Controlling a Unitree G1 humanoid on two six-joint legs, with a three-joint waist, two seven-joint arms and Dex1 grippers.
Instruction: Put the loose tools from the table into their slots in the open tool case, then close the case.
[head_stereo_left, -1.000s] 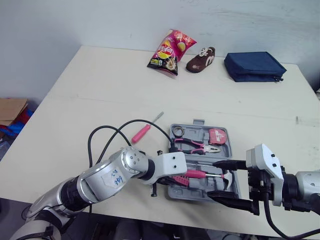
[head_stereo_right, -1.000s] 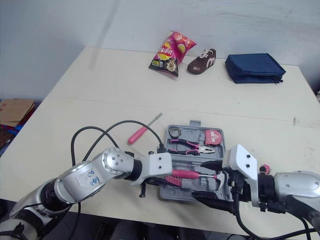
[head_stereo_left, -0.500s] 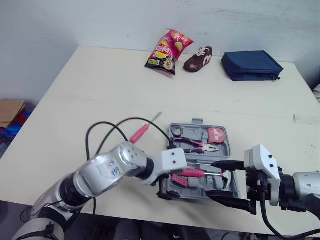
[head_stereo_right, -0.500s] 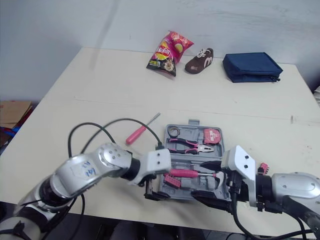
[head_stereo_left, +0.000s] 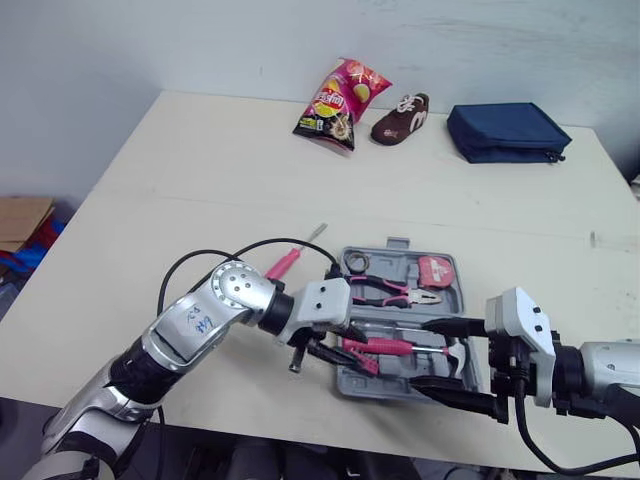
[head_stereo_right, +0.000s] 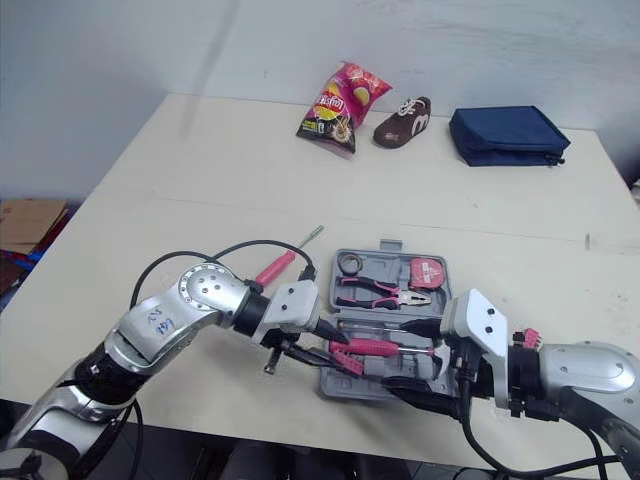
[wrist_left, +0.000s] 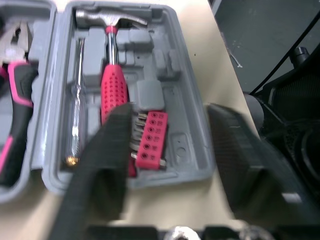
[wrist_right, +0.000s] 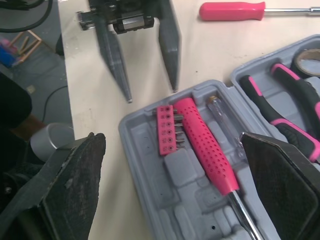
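Two loose things are seen on the table (head_stereo_left: 200, 180): a pink piece right of the case, partly hidden behind the right gripper, and a screwdriver (head_stereo_left: 295, 253) with a pink handle and a thin bare metal shaft, laid flat just beside the far left corner of the open tool case (wrist_right: 145, 150) and not touching it; its long axis is set on a slant, with the handle nearer the robot and to the left and the tip pointed away and to the right; the case, grey and lying open near the table's front edge, is seen to hold a pink-handled hammer (wrist_left: 114, 87), a pink bit holder (wrist_left: 150, 140), pliers (head_stereo_left: 388, 292), a tape roll (head_stereo_left: 354, 262) and a tape measure (head_stereo_left: 435, 270); the left gripper (wrist_right: 150, 94) is placed just off the case's near left corner, its fingers spread apart and empty; the right gripper (head_stereo_left: 420, 353) is placed at the near right part of the case, its fingers likewise parted wide and empty
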